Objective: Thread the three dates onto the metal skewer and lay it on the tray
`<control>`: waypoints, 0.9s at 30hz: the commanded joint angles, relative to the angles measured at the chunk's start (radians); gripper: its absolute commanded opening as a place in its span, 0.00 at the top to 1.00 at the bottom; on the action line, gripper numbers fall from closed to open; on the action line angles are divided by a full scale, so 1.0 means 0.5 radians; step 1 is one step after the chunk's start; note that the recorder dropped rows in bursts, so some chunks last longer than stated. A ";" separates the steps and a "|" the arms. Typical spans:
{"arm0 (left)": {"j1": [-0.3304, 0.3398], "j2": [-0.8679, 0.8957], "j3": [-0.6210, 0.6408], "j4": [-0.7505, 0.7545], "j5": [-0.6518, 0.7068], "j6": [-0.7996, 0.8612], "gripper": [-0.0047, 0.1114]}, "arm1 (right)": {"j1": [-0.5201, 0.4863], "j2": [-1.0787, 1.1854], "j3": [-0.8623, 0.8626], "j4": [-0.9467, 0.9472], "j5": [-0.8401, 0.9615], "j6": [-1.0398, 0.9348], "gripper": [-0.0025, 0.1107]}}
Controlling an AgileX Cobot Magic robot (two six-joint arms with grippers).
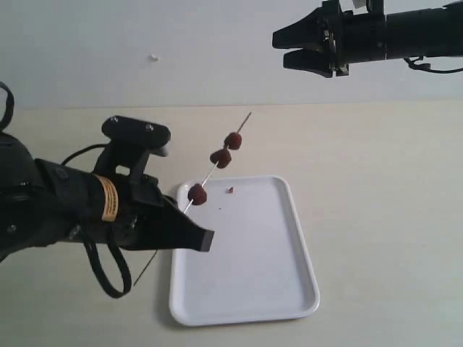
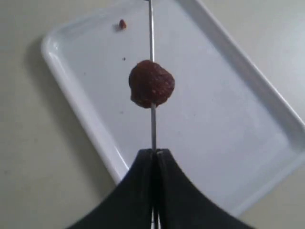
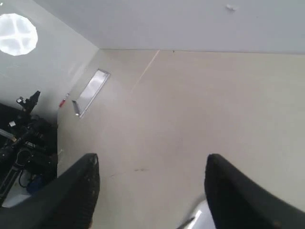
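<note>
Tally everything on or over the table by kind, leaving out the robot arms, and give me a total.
Dates: 3
Metal skewer: 1
Tray: 1
Reddish crumb on the tray: 1
Total: 6

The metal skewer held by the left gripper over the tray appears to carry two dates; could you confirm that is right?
Not quite: the exterior view shows the metal skewer carrying three dates, not two. The left gripper is indeed shut on it, over the tray.
</note>
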 commanded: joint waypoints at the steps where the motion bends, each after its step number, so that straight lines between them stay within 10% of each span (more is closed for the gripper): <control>1: -0.017 -0.003 0.105 -0.010 -0.063 -0.103 0.96 | -0.008 -0.003 -0.001 -0.029 0.005 0.058 0.43; 9: -0.017 0.065 0.145 -0.010 -0.177 -0.153 0.96 | -0.008 -0.003 -0.001 -0.169 0.005 0.113 0.49; 17: -0.012 0.232 0.145 -0.010 -0.307 -0.137 0.96 | -0.008 -0.003 -0.001 -0.258 0.005 0.113 0.98; 27: -0.012 0.345 0.145 -0.010 -0.361 -0.213 0.96 | -0.008 -0.003 -0.001 -0.258 0.005 0.108 0.98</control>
